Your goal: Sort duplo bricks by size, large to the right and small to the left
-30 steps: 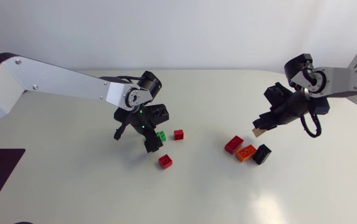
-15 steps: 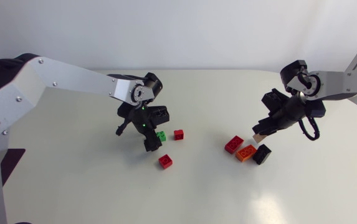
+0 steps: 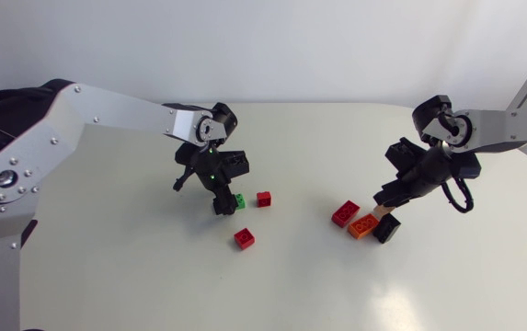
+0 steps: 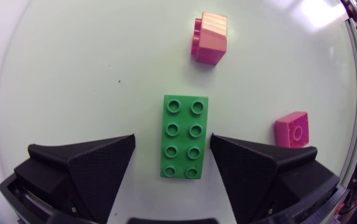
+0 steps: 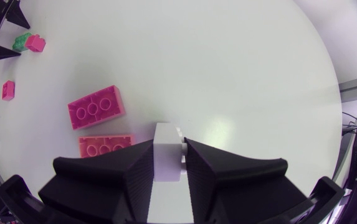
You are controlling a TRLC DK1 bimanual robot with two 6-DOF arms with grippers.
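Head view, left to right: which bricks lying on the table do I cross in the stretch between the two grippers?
green plastic brick → small red square brick level with it → large red rectangular brick → orange rectangular brick → black brick

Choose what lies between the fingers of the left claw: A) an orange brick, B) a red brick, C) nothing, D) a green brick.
D: the left wrist view shows the green brick, studs up, lying on the table between the spread fingers of the left claw.
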